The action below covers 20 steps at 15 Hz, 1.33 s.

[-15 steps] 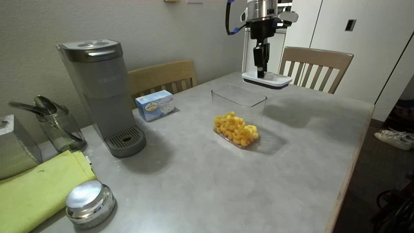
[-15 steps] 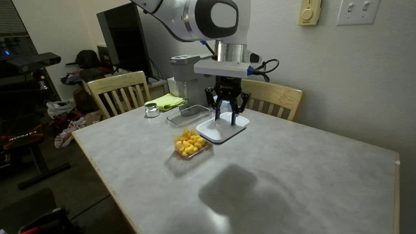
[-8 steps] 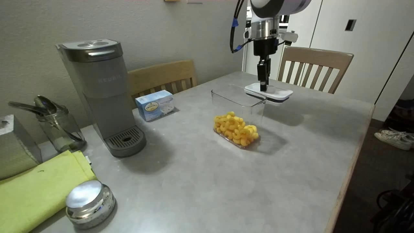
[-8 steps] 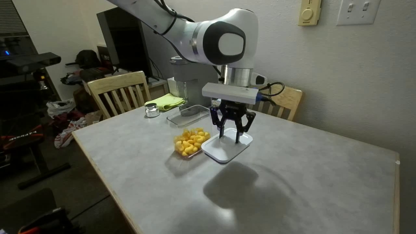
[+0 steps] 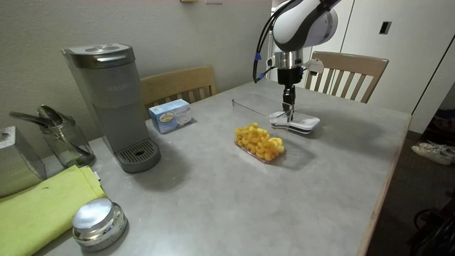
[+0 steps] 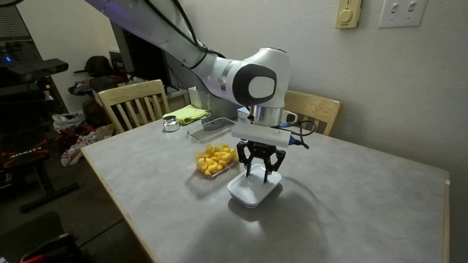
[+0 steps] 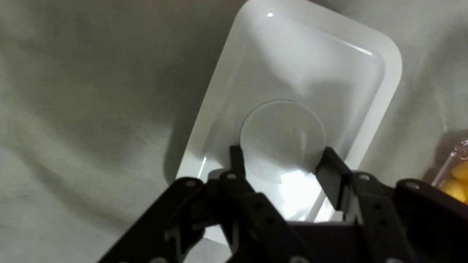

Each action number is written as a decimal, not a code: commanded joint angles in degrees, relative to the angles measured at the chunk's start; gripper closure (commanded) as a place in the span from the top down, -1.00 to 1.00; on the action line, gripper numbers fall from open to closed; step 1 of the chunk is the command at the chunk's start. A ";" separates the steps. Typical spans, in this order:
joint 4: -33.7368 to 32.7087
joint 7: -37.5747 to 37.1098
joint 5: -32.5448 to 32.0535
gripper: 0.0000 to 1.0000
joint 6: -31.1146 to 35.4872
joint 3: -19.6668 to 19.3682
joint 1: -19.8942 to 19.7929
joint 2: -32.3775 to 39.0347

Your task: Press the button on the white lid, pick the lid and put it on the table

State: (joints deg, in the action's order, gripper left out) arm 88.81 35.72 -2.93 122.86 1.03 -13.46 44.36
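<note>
Gripping the white lid [image 6: 251, 188] by its round button [image 7: 283, 128], the tool [image 6: 257, 178] is drawn in to the width of that disc, holding it from two sides. The lid is a rounded rectangle, glossy and plain white, with a smooth rim raised around a sunken floor. In the wrist view it runs aslant from the top to the lower middle of the frame, a thin circle marking the button's edge near the centre; grey shadow dulls much of the floor, while a hard glare whitens the patch just below the button. In both exterior views it sits right of centre, roughly level, a second, lower layer showing under its rim. It is low over the table [image 6: 365, 193] or on it, I cannot say which, and its shadow lies close by. Left of it in both exterior views stands a clear container [image 5: 261, 121], yellow food [image 5: 257, 142] heaped in the bottom.
</note>
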 commanded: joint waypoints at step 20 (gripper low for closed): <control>1.07 -0.78 1.83 1.00 -4.91 0.00 -0.49 -9.08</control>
State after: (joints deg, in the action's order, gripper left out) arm 88.17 35.49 -2.26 120.45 1.14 -13.46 38.32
